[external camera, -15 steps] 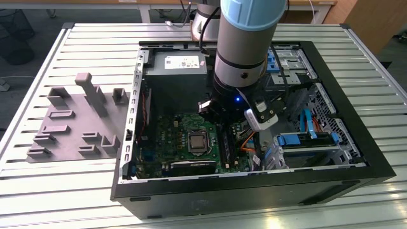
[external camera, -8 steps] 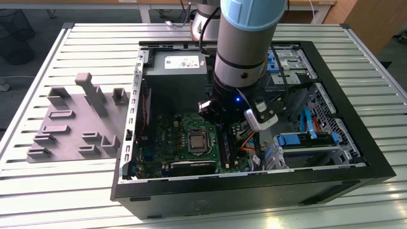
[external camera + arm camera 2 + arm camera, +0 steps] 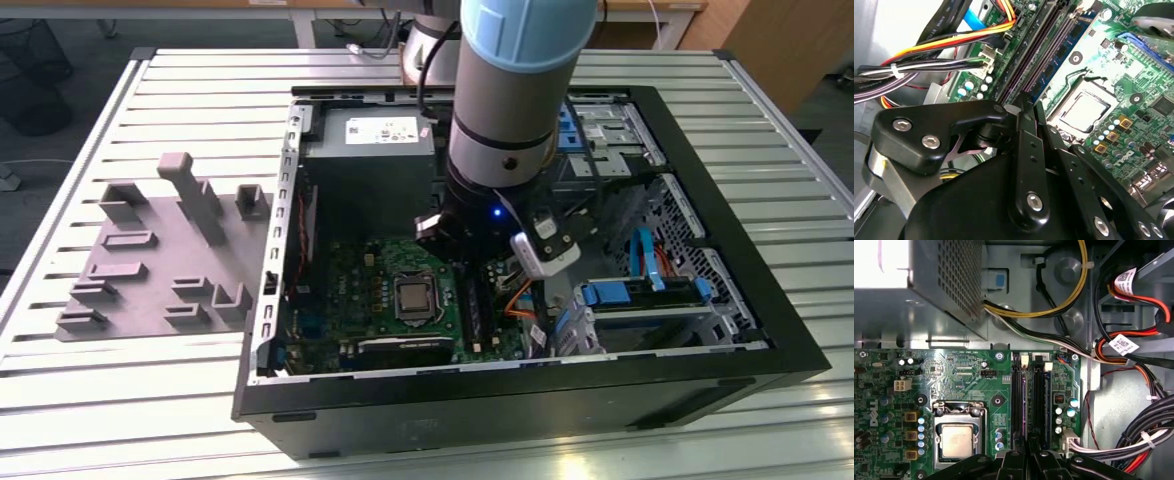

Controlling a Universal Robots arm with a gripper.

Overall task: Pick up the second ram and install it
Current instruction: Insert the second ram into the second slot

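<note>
The second ram (image 3: 1070,41), a blue-green stick with dark chips, stands on edge along the black memory slots (image 3: 1021,57) of the motherboard. It runs in under my gripper (image 3: 1029,100), whose black fingers are closed together on it. In the first wrist view the ram (image 3: 1025,405) appears as a thin strip in line with the gripper (image 3: 1029,442), beside a slot (image 3: 1039,400). How deep it sits in the slot I cannot tell. In the exterior view my gripper (image 3: 461,262) reaches down inside the open computer case (image 3: 534,400), right of the processor socket (image 3: 416,297).
The processor socket (image 3: 956,437) lies beside the slots. Bundled cables (image 3: 1134,440) run on the slots' other side. The power supply box (image 3: 367,160) stands behind the motherboard. A grey holder tray (image 3: 160,260) with plastic blocks sits at the exterior view's left on the slatted table.
</note>
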